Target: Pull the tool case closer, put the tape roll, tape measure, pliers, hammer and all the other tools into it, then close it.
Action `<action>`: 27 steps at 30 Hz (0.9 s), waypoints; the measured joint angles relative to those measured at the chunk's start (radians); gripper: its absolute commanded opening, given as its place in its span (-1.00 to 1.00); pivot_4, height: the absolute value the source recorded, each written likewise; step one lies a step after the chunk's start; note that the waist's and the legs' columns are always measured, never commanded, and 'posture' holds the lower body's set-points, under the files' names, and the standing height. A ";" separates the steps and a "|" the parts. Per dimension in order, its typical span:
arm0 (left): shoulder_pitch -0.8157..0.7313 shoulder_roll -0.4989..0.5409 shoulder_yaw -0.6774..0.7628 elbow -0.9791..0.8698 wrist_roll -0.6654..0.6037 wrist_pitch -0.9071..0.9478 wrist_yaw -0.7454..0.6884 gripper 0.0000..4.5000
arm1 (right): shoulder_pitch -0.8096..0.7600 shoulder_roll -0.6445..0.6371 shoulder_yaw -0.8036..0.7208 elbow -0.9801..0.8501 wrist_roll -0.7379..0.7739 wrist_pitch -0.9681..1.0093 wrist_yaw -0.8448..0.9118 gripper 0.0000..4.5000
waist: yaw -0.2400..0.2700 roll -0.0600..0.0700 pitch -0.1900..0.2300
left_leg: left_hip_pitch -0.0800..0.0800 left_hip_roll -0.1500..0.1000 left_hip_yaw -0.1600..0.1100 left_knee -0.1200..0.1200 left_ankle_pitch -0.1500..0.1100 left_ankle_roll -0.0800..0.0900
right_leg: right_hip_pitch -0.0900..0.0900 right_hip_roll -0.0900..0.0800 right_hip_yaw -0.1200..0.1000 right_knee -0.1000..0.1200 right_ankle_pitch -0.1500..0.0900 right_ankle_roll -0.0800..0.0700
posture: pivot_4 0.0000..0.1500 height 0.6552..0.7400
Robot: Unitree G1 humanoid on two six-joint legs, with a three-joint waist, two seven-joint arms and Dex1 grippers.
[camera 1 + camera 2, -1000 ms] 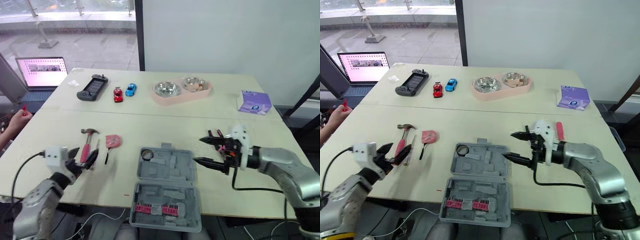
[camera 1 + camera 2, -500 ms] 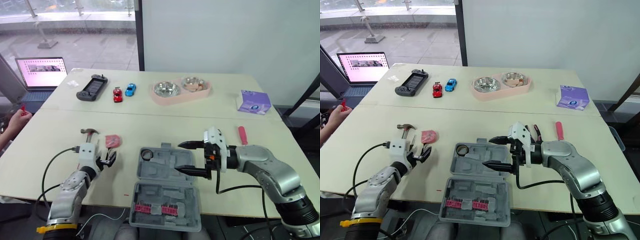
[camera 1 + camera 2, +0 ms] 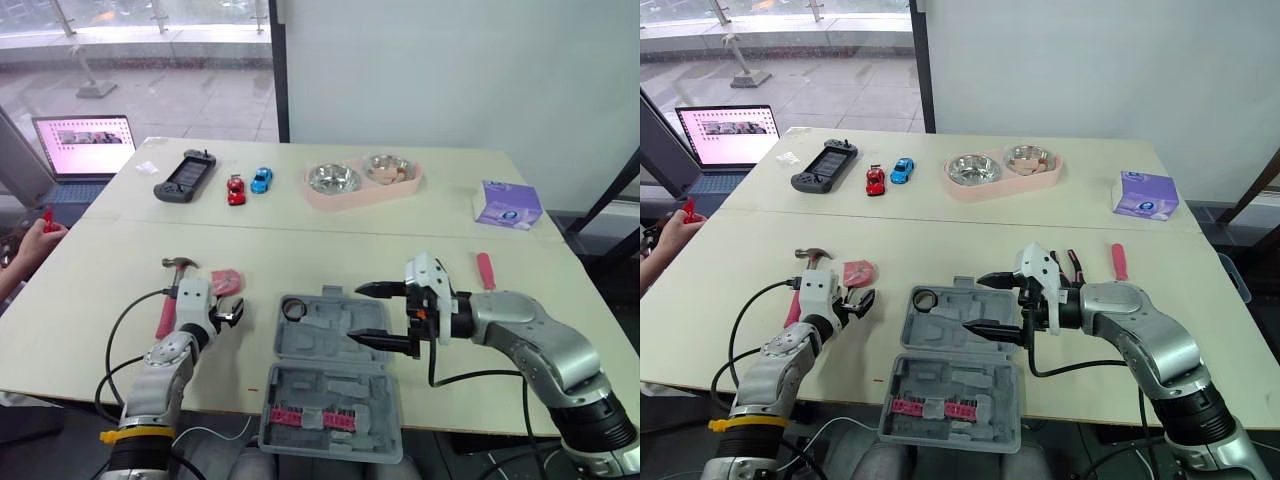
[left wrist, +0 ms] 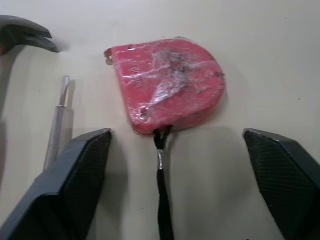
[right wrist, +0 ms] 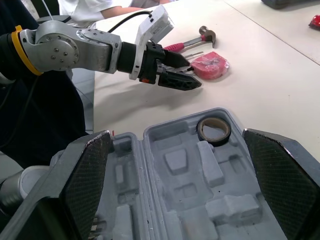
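The grey tool case (image 3: 330, 375) lies open near the table's front edge, with the tape roll (image 3: 293, 308) in a far-left pocket. My right gripper (image 3: 357, 314) hangs open over the case's far right part, holding nothing. The pliers (image 3: 1072, 262) lie just behind that wrist, and a red screwdriver (image 3: 485, 270) lies further right. Left of the case, my left gripper (image 4: 176, 132) is open and faces the red tape measure (image 4: 167, 85), its strap running between the fingers. The red-handled hammer (image 3: 170, 295) and a thin metal tool (image 4: 57, 120) lie to its left.
Along the far side stand a laptop (image 3: 85, 140), a game controller (image 3: 185, 175), two toy cars (image 3: 236, 189), a pink double bowl tray (image 3: 408, 185) and a tissue pack (image 3: 508, 204). A person's hand (image 3: 30, 240) rests at the left edge. Red bits (image 3: 325, 418) sit in the case's near half.
My left gripper has swung in from the left and moved right, up to the tape measure. My right gripper moved left over the case, then held still.
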 measured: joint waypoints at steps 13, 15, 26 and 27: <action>-0.005 -0.009 0.029 0.010 0.005 0.007 -0.002 -0.98 | 0.000 0.000 0.000 -0.001 0.001 0.006 -0.023 1.00 | 0.005 0.000 0.000 | 0.000 0.000 0.000 0.000 0.000 0.000 | 0.001 0.000 0.000 -0.001 0.000 0.001 | 1.00 1.00; -0.007 -0.010 0.029 0.012 0.005 0.007 -0.003 -0.98 | 0.000 0.000 0.000 -0.001 0.001 0.006 -0.025 1.00 | 0.005 0.000 0.000 | 0.000 0.000 0.000 0.000 0.000 0.000 | 0.001 0.000 0.000 -0.001 0.000 0.001 | 1.00 1.00; 0.134 0.006 0.009 -0.121 0.004 0.003 -0.060 -0.98 | 0.010 -0.009 -0.005 -0.001 0.000 0.006 -0.026 1.00 | -0.004 0.001 0.000 | 0.000 0.000 0.000 -0.001 0.000 0.000 | 0.001 0.000 0.000 -0.002 0.000 0.000 | 1.00 1.00; 0.154 0.008 0.007 -0.141 0.004 0.002 -0.066 -0.98 | 0.014 -0.013 -0.006 0.000 -0.001 0.007 -0.025 1.00 | -0.004 0.001 0.000 | 0.000 0.000 0.000 -0.001 0.000 0.000 | 0.001 0.000 0.000 -0.002 0.000 0.000 | 1.00 1.00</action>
